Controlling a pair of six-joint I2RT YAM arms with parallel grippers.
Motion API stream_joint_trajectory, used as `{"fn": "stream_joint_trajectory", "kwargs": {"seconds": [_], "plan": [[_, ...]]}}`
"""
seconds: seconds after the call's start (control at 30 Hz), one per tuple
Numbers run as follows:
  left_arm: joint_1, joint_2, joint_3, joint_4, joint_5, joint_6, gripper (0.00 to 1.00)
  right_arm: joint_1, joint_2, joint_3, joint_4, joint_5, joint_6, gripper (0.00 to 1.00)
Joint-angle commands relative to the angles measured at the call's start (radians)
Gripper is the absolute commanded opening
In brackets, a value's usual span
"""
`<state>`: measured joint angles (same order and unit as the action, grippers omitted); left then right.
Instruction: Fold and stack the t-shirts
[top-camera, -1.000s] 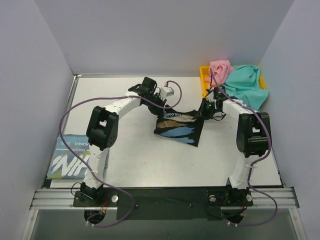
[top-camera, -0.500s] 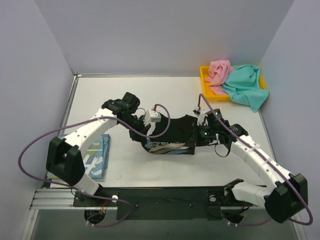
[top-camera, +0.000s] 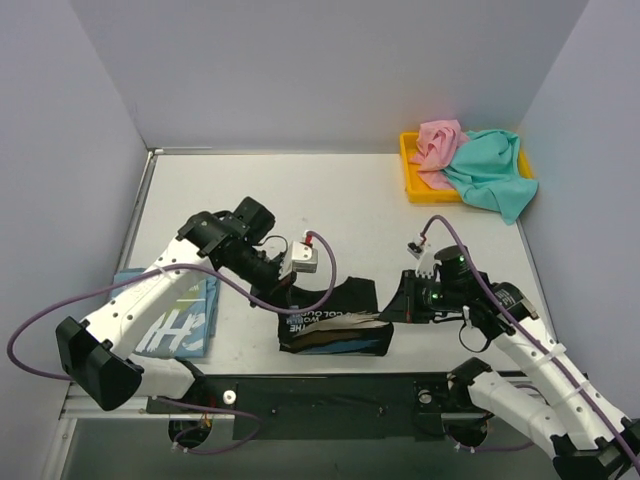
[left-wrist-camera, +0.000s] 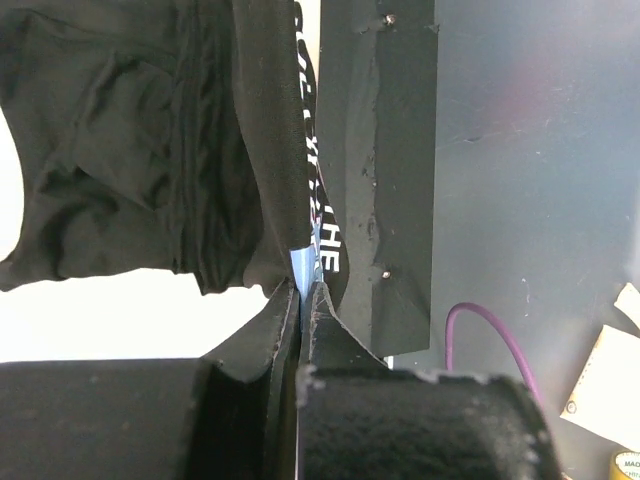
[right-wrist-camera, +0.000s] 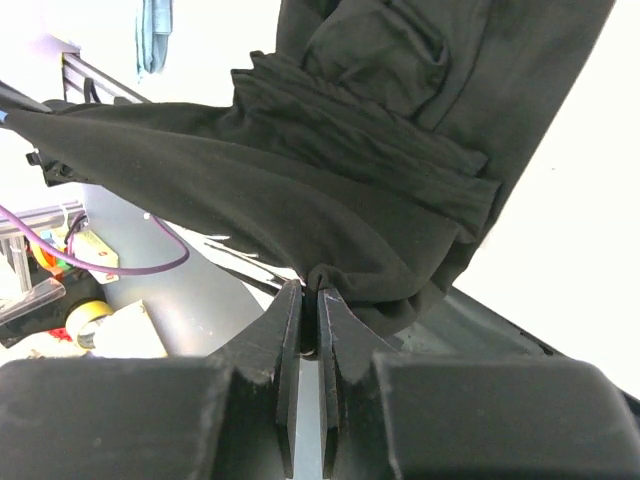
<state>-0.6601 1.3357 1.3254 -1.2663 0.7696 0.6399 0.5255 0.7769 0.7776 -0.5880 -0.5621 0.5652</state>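
The black t-shirt (top-camera: 335, 325) with white lettering hangs bunched between both grippers, low over the table's near edge. My left gripper (top-camera: 284, 306) is shut on its left corner, and the cloth runs up from the tips (left-wrist-camera: 303, 290) in the left wrist view, black t-shirt (left-wrist-camera: 140, 150). My right gripper (top-camera: 398, 308) is shut on the right corner, a fold of the black t-shirt (right-wrist-camera: 380, 160) pinched between its tips (right-wrist-camera: 310, 290). The light blue t-shirt (top-camera: 180, 320) lies folded flat at the near left. The pink t-shirt (top-camera: 440, 140) and the teal t-shirt (top-camera: 492, 172) lie crumpled at the back right.
The yellow tray (top-camera: 410, 168) holds the pink and teal shirts, the teal one spilling over its right edge. A metal rail with a black base plate (top-camera: 330, 388) runs along the near edge just below the black shirt. Grey walls close three sides.
Both arms have drawn the black t-shirt from the middle of the table toward the near edge, keeping their grip. The shirt now hangs more bunched and folded.
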Motion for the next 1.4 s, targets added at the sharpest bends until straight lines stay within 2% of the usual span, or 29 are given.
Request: {"fn": "stream_joint_trajectory", "kwargs": {"seconds": [0.0,0.1,0.17,0.27,0.33,0.43,0.57,0.7,0.9,0.97,1.13,1.2,1.3,1.37], "plan": [[0.020,0.011,0.040,-0.057,-0.002,-0.052,0.00,-0.027,0.057,0.052,-0.104,0.063,-0.008,0.00],[0.060,0.083,0.028,0.021,-0.053,-0.083,0.00,-0.099,0.160,0.083,-0.070,0.059,-0.079,0.00],[0.128,0.149,0.044,0.057,-0.075,-0.101,0.00,-0.159,0.246,0.106,-0.032,0.061,-0.114,0.00],[0.212,0.238,0.083,0.115,-0.090,-0.117,0.00,-0.245,0.381,0.143,0.063,0.028,-0.152,0.00],[0.226,0.304,0.118,0.180,-0.108,-0.132,0.00,-0.268,0.488,0.167,0.132,0.014,-0.172,0.00],[0.229,0.442,0.178,0.228,-0.116,-0.144,0.00,-0.285,0.674,0.224,0.195,0.017,-0.182,0.00],[0.267,0.577,0.254,0.251,-0.135,-0.201,0.00,-0.298,0.838,0.317,0.289,0.001,-0.182,0.00],[0.310,0.620,0.247,0.283,-0.168,-0.215,0.00,-0.295,0.976,0.417,0.330,-0.044,-0.168,0.00],[0.318,0.671,0.265,0.396,-0.211,-0.250,0.01,-0.294,1.078,0.489,0.373,0.007,-0.139,0.01],[0.318,0.691,0.278,0.421,-0.222,-0.264,0.10,-0.294,1.117,0.518,0.378,0.045,-0.126,0.08],[0.336,0.723,0.285,0.484,-0.276,-0.345,0.18,-0.289,1.223,0.623,0.405,0.051,-0.125,0.31],[0.343,0.729,0.293,0.495,-0.309,-0.380,0.25,-0.289,1.260,0.667,0.399,0.082,-0.128,0.36],[0.343,0.731,0.302,0.533,-0.335,-0.419,0.48,-0.294,1.263,0.713,0.376,0.128,-0.126,0.38],[0.344,0.727,0.316,0.570,-0.345,-0.425,0.57,-0.298,1.251,0.741,0.354,0.162,-0.131,0.39]]}}
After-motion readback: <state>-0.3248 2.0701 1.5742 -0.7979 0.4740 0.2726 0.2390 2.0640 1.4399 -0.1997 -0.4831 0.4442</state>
